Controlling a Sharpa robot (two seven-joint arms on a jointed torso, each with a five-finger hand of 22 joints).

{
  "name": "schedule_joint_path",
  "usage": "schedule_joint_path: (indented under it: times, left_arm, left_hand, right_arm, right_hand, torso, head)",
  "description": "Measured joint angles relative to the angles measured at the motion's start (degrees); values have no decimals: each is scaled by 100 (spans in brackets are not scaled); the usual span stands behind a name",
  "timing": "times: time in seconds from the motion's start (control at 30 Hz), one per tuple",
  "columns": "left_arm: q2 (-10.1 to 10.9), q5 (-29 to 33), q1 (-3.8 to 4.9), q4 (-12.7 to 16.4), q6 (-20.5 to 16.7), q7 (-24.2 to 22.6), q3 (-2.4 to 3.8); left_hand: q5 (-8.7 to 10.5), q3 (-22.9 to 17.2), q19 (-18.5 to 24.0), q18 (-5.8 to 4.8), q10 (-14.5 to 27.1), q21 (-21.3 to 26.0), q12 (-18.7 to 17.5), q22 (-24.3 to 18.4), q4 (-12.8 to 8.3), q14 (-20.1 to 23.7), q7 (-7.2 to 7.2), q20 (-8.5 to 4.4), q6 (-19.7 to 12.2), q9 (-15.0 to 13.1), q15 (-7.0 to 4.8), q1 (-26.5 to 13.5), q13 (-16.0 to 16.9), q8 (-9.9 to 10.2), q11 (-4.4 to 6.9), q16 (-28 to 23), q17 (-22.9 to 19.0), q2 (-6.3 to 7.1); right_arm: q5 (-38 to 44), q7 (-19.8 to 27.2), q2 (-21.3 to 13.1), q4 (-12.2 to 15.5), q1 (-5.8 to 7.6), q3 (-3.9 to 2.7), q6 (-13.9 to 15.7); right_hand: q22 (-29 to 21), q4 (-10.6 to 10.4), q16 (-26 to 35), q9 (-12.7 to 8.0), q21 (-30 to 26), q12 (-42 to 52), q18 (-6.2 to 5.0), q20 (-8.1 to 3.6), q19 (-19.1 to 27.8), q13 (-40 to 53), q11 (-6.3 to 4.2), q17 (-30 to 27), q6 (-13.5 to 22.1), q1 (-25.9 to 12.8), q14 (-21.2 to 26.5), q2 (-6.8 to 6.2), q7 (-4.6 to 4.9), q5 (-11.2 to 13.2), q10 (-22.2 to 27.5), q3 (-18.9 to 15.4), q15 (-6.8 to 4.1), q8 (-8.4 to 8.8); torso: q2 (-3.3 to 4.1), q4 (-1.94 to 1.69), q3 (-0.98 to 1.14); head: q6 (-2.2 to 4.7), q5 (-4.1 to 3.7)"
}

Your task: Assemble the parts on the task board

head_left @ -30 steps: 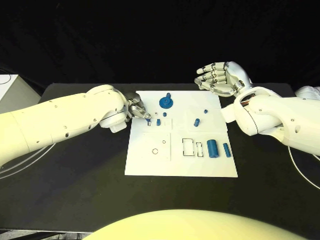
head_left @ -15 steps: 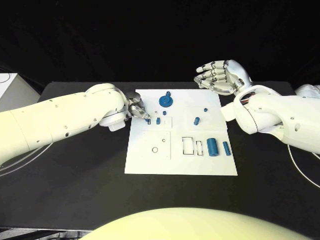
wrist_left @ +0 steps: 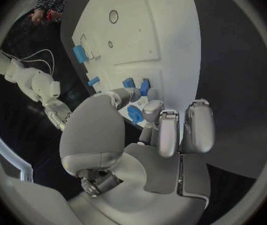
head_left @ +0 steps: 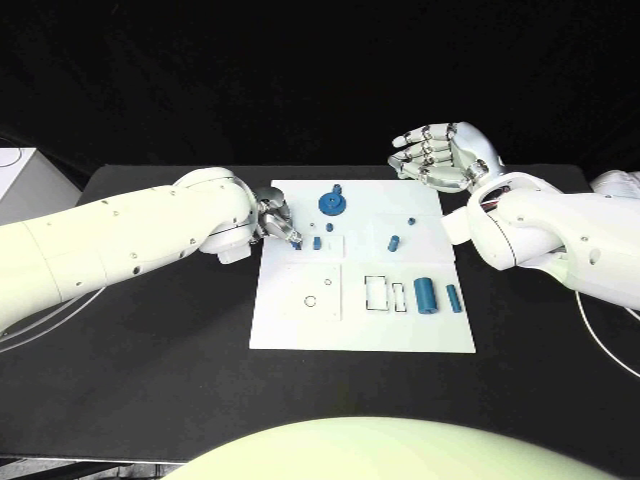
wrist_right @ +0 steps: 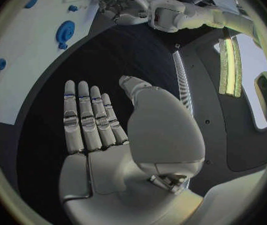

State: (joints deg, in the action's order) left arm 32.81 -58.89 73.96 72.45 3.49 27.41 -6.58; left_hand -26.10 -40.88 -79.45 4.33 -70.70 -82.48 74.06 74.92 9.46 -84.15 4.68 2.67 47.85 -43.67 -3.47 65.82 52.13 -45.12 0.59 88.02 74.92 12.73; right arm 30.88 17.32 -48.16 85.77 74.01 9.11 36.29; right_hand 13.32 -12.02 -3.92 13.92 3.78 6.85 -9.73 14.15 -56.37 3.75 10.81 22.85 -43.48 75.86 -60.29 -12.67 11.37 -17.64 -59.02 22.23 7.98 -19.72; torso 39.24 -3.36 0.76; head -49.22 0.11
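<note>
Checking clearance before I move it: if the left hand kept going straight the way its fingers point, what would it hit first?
Probably the task board, just below the left hand, which already pinches a blue piece. Depth is hard to judge.

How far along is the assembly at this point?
Early. The round blue part already sits at the task board's far edge. The left hand pinches a small blue piece over the board; the right hand is open, off it. Two blue cylinders lie loose beside empty slots.

Glossy white rounded arms, small dark screw holes, silver segmented robot hand (head_left: 438, 156)
</note>
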Motion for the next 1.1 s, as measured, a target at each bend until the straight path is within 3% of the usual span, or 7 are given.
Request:
schedule_joint_path:
  times: [0.33, 1.1]
  left_arm:
    - [-49, -6, 5, -67, 42, -5, 3]
    - [-106, -27, 8, -113, 98, -5, -55]
  left_hand:
    - [1, 0, 0, 1, -1, 0, 0, 0, 0, 0, -2, 0, 2, -3, 0, 4, -1, 0, -1, 0, 0, -4]
    - [16, 0, 0, 1, -8, 0, 0, -1, 0, 0, -21, 0, 22, -7, 0, 6, -2, 3, -9, 0, 0, -6]
  right_arm:
    - [0, -3, 4, -2, -1, 0, -10]
    - [-1, -8, 5, -7, -3, 0, -24]
  right_hand:
    - [-7, 0, 0, 0, 0, 0, 0, 21, 21, 0, 0, -7, 0, -1, 0, 1, 0, 0, 0, 0, 0, 0]
    - [-14, 0, 0, 0, 0, 0, 0, 21, 21, 1, 0, -15, 0, -23, 0, 23, 0, 0, 0, 0, 0, 0]
  torso:
    - [1, 1, 0]
    - [-4, -2, -3]
  head:
    - [-19, 2]
    - [-69, -22]
